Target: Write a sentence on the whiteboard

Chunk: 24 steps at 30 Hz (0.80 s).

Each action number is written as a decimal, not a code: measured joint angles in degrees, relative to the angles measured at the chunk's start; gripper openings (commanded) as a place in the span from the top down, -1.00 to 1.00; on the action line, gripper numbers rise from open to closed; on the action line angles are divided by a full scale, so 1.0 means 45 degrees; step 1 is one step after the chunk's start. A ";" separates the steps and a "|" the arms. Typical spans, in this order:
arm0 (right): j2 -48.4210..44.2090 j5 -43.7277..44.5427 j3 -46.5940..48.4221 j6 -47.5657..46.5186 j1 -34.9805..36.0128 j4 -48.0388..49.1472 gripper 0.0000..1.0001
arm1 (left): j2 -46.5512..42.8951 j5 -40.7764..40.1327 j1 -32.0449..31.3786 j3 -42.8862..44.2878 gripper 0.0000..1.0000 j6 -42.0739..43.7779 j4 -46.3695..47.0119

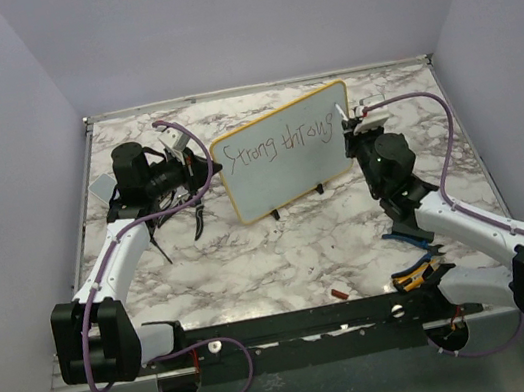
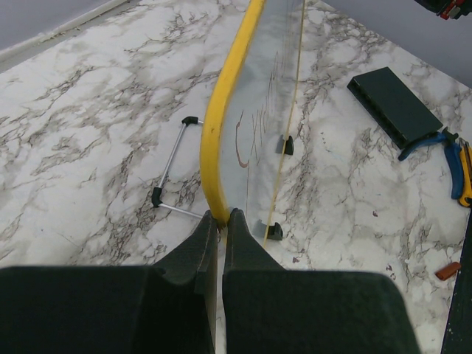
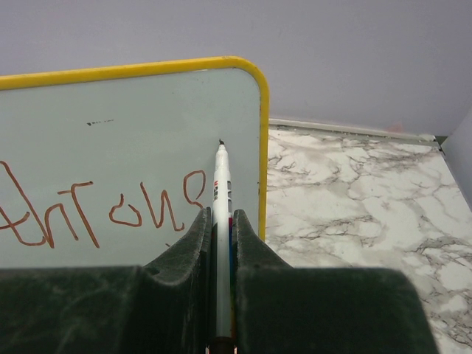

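The whiteboard (image 1: pixel 284 174), pale with a yellow frame, stands tilted on small black feet at mid-table. The sentence (image 1: pixel 278 140) shows as one line of thin marker letters, right way up from the top camera, reading roughly "Strong throug". My left gripper (image 2: pixel 221 214) is shut on the board's yellow left edge (image 2: pixel 221 125). My right gripper (image 3: pixel 221 217) is shut on a white marker (image 3: pixel 221 184). The marker's tip touches the whiteboard (image 3: pixel 110 110) just right of the last letter (image 3: pixel 190 193), close to the board's right edge.
A dark rectangular slab (image 2: pixel 394 107) lies on the marble table in front of the board. Blue and yellow handled pliers (image 1: pixel 418 275) rest near the right arm's base, and a small red-brown piece (image 1: pixel 340 294) lies near the front edge. A metal bracket (image 2: pixel 173 173) lies behind the board. Purple walls enclose the table.
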 measured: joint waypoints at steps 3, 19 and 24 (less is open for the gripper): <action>0.0058 -0.0019 -0.0083 0.0126 -0.0019 -0.0015 0.99 | -0.0005 0.0000 0.0000 0.0000 1.00 0.0000 -0.0005; -0.0034 -0.0204 -0.1137 0.1389 -0.0019 -0.0889 0.99 | -0.0005 0.0000 0.0000 0.0000 1.00 0.0000 0.0000; -0.0034 -0.0214 -0.1205 0.1598 -0.0019 -0.1083 0.99 | -0.0024 0.0000 0.0000 0.0000 1.00 0.0000 -0.0005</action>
